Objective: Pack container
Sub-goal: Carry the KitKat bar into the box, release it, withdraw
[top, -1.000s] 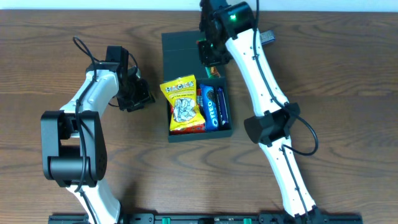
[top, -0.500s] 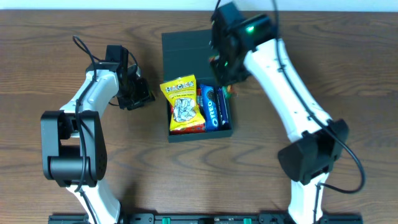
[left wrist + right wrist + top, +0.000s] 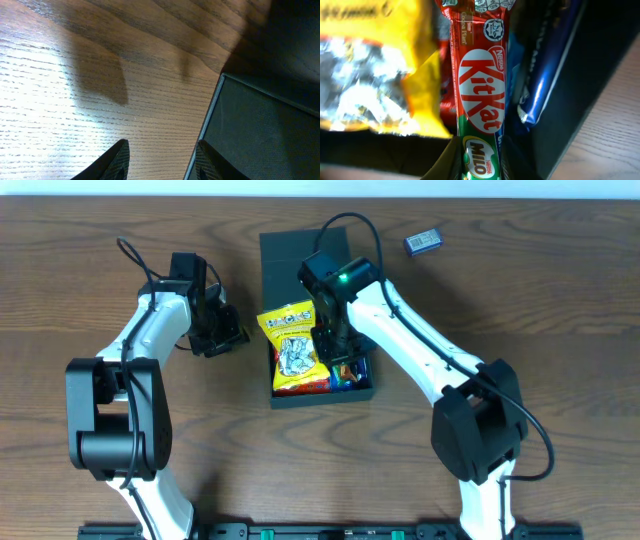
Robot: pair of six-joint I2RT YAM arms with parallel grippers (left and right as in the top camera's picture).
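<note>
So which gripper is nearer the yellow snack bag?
Right. The right gripper is over the container, right beside the yellow snack bag, closed on a KitKat bar. The left gripper is open over the table, left of the container, apart from the bag.

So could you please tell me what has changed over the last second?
The right hand swung from the container's far lid edge down over its open compartment, carrying the KitKat bar it grips, now above the blue packet. The left hand, yellow packet and container stayed put.
</note>
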